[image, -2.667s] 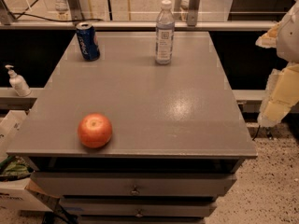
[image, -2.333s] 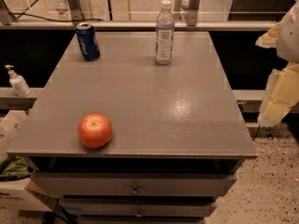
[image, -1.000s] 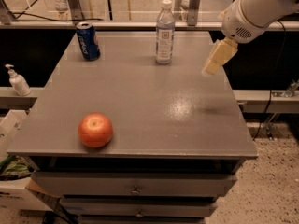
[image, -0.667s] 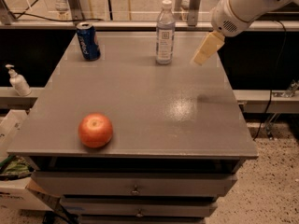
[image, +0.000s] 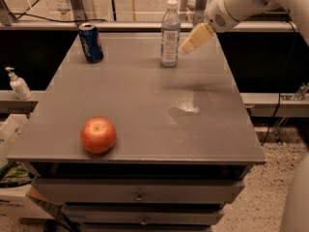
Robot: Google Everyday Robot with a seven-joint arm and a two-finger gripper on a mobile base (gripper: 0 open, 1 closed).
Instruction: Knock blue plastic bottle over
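The blue plastic bottle, slim and clear with a white cap and a pale printed label, stands upright near the far edge of the grey table. My gripper hangs from the white arm at the upper right. Its cream-coloured tip is just right of the bottle at label height, a small gap away.
A dark blue soda can stands at the far left of the table. A red apple sits near the front left. A white pump dispenser stands on a ledge left of the table. Drawers sit below the tabletop.
My arm came in from the right and swung left and away toward the bottle; the gripper tip is now close beside it. The bottle, can and apple have not moved.
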